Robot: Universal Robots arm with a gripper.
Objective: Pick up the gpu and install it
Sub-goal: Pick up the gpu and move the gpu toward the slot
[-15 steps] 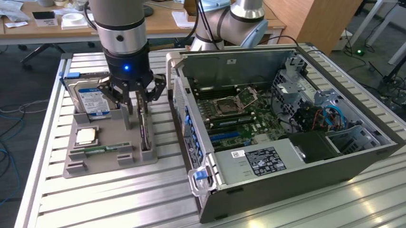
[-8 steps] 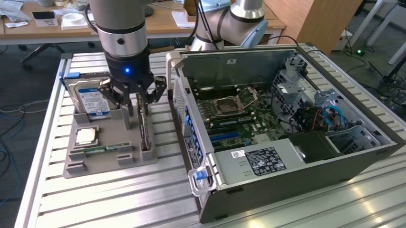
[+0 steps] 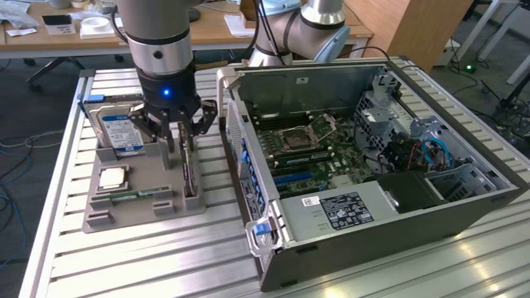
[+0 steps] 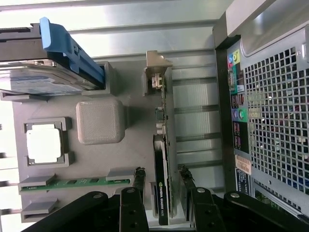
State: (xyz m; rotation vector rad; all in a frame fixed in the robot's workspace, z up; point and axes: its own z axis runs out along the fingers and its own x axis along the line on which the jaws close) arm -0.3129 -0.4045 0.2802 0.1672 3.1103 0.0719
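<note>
Tray (image 3: 124,214) sat on the counter (image 3: 166,261), at the exterior view's left of the computer case (image 3: 373,217). The gpu (image 3: 188,171) stood on edge in its case-side slot, and the hard drive (image 3: 116,127) stood at its far corner.

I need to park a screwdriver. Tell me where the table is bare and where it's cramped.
Bare: the slatted table in front of the grey tray, at the exterior view's lower left. Crowded: the tray itself, with open jaws astride the gpu, and the narrow gap to the PC case.

slatted aluminium desk (image 3: 124,261), cluttered wooden desk (image 3: 215,31) behind, light wood cabinet (image 3: 414,28) at exterior view's right, grey floor (image 3: 21,180), loose cables (image 3: 17,139).
</note>
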